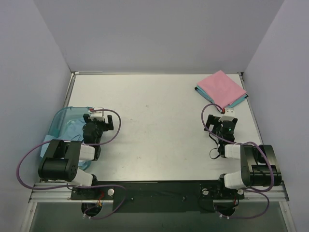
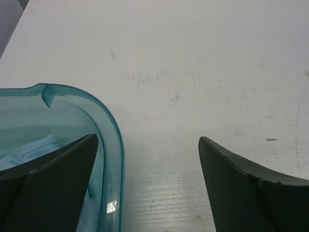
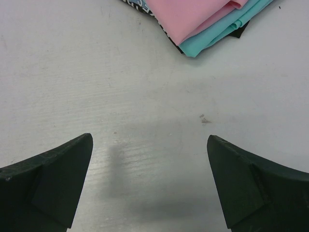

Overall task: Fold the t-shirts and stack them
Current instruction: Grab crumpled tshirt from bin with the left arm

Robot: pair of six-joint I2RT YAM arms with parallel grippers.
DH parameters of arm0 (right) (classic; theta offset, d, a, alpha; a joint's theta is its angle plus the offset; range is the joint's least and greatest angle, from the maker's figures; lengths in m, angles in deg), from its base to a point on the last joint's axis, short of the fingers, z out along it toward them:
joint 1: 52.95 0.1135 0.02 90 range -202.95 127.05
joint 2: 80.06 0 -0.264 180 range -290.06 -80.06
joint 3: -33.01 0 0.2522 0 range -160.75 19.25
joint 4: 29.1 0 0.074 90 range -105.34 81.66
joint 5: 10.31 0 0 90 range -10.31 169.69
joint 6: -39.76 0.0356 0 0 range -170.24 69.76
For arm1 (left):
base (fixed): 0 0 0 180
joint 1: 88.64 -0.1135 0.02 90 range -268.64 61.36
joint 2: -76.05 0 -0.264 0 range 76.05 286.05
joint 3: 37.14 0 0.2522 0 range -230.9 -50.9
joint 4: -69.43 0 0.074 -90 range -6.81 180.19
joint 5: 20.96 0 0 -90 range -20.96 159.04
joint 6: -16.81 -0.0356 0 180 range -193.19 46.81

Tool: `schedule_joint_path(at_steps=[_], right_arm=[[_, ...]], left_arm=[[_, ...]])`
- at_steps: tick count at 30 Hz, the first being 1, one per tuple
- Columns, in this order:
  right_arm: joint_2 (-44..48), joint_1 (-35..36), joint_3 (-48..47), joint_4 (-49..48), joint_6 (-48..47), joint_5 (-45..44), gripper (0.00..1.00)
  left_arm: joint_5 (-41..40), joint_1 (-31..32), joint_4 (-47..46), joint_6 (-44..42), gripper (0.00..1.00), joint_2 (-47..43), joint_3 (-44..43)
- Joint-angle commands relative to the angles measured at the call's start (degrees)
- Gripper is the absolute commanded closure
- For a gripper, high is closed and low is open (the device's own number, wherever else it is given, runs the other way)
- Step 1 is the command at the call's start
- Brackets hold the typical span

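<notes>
A folded pink t-shirt lies on a folded teal t-shirt at the table's far right; both show at the top of the right wrist view, pink over teal. A light blue t-shirt lies inside the translucent teal bin at the left; a bit of it shows in the left wrist view. My left gripper is open and empty at the bin's right rim, one finger over the bin. My right gripper is open and empty over bare table, just short of the stack.
Grey walls enclose the white table on three sides. A dark patterned cloth edge peeks from under the stack. Purple cables loop beside both arms.
</notes>
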Motion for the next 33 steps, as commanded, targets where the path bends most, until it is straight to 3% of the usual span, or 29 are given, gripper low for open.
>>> schedule_joint_path(at_steps=[1, 4, 5, 7, 10, 12, 13, 16, 18, 20, 22, 24, 26, 31, 33], right_arm=[[1.47, -0.32, -3.03, 1.79, 0.77, -0.12, 0.0], [7.34, -1.03, -7.35, 12.97, 3.32, -5.13, 0.0], [9.11, -1.38, -8.05, 15.78, 3.41, -4.43, 0.0], [14.73, -3.91, -7.88, 17.73, 7.09, 2.99, 0.0], [22.81, -5.77, -9.89, 21.94, 11.14, 9.45, 0.0], [25.46, -5.6, -14.62, 26.69, 12.11, 13.05, 0.0], [26.17, -5.51, -16.04, 29.4, 12.64, 14.72, 0.0], [25.21, -5.69, -23.41, 34.95, 16.06, 21.92, 0.0], [22.67, -5.34, -26.93, 35.14, 19.56, 31.03, 0.0], [19.07, -3.76, -30.62, 36.45, 21.69, 35.01, 0.0], [15.46, 0.35, -36.58, 45.27, 17.15, 32.95, 0.0], [11.86, 6.06, -43.52, 54.86, 9.59, 28.3, 0.0], [8.08, 10.9, -48.19, 60.77, 5.27, 26.61, 0.0], [1.4, 18.12, -55.07, 65.64, 3.06, 26.34, 0.0], [0.17, 20.94, -56.22, 65.73, 3.24, 25.63, 0.0]], left_arm=[[1.22, -0.75, 0.29, 0.25, 0.04, 0.16, -1.12], [2.79, -0.49, 0.03, -1.32, 0.04, -0.02, -1.12], [9.33, -0.57, 0.63, -2.64, 0.04, -2.28, -0.77], [18.4, -0.84, 7.19, -5.46, 0.04, -9.55, -0.41], [24.07, -0.49, 17.23, -7.49, 0.04, -18.45, -4.26], [24.07, -0.23, 26.36, -5.91, 0.04, -24.43, -9.34], [23.55, -0.14, 35.27, -5.64, 0.04, -27.85, -11.38], [16.47, 0.04, 56.47, -3.98, 0.04, -30.87, -26.62], [8.92, 0.04, 78.15, -4.23, 0.03, -29.21, -36.91], [6.93, 0.04, 94.23, -5.1, 0.03, -26.31, -47.22], [11.3, -0.05, 106.64, -8.43, 0.03, -22.71, -55.23], [10.55, -0.05, 115.02, -10.11, 0.03, -20.08, -59.82], [5.82, -1.71, 119.35, -11.17, 0.03, -16.4, -61.84], [6.41, -21.9, 124.56, -15.3, 0.03, -3.64, -65.44], [1.84, -21.93, 124.74, -17.84, 0.06, 0.06, -64.32]])
